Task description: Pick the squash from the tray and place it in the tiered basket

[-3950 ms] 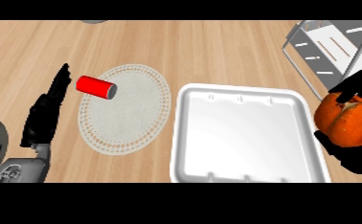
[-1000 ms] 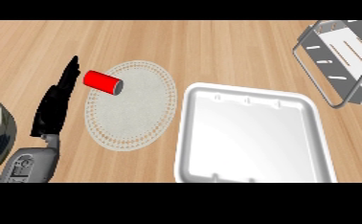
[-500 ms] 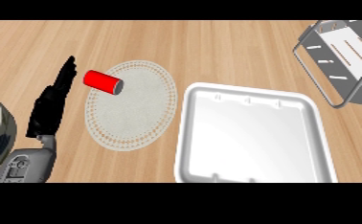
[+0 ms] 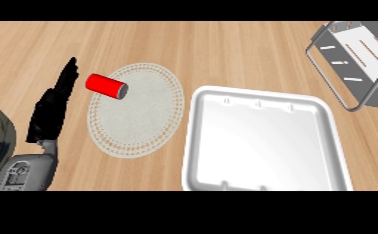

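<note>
Light wooden counter (image 4: 221,48) carries a white rectangular tray (image 4: 336,143) with nothing visible on its surface. Your left hand (image 4: 52,108) rests at the left edge, fingers straight, holding nothing. Beside it, a red cylindrical can (image 4: 105,86) lies tipped on a round woven placemat (image 4: 148,118). At the upper right stands the grey wire tiered basket (image 4: 347,63); the squash cannot be seen, possibly inside it.
</note>
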